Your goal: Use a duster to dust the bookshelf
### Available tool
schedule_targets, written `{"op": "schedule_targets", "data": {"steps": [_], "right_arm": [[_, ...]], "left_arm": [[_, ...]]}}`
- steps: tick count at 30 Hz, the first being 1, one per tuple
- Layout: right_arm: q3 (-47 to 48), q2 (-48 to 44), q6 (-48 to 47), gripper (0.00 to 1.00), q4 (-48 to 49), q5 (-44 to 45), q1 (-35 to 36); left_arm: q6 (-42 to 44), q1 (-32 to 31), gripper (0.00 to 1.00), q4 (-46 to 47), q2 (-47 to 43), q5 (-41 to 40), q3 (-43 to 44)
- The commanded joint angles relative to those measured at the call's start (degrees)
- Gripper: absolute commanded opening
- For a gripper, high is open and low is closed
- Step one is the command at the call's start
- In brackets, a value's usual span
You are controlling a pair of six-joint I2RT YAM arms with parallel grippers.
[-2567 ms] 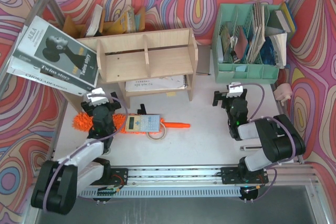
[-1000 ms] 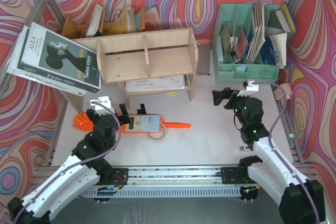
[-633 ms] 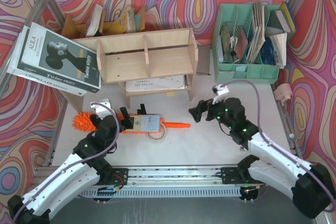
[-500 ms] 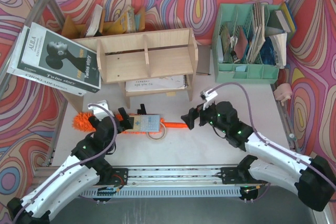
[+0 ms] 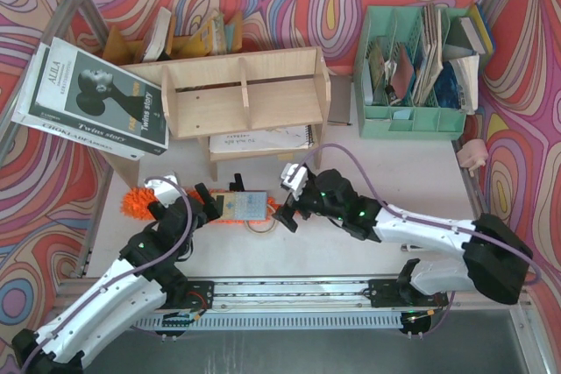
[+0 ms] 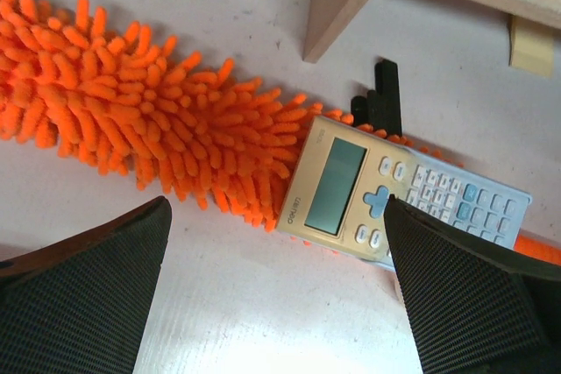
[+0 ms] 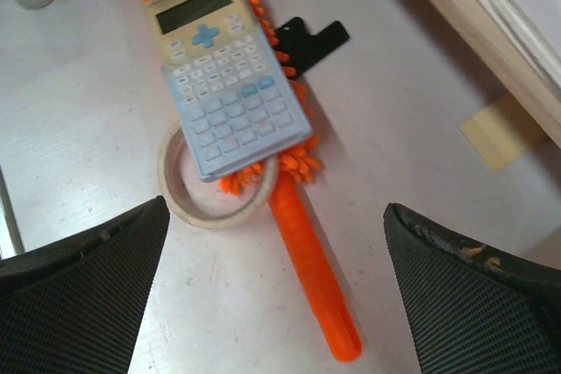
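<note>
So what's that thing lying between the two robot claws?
A calculator, resting on the orange duster beside a tape roll; the top view shows it between the left gripper and right gripper.

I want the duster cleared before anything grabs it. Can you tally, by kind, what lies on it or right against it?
Calculator: 1
Tape roll: 1
Small black piece: 1
Total: 3 things on or against the duster
</note>
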Motion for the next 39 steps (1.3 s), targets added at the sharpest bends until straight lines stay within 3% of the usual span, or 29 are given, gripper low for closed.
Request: {"op": "schedule_targets", "data": {"steps": [1,18,27,39], "right_arm": [[3.45,5.23,-6.22,0.99,3.92,-1.81,2.71],[17.50,25.05,-15.95,0.99,4.35,-0.30,7.97],[22.35,30.04,-17.72,0.99,1.82,-1.80,8.81],[27.53,36.63,-19.75,0.99,-1.06,-0.03,9.23]], "left_arm": [[-2.34,-0.25,0.98,-0.55,1.88,3.18,0.45],[-5.29,0.88,0.98,1.31,6.32,7.58,-0.76],[-7.71,4.61,0.98,-0.42,1.49,10.39,-3.01],[-7.01,9.34,0.98,-1.29,1.72,13.75,-3.56]]}}
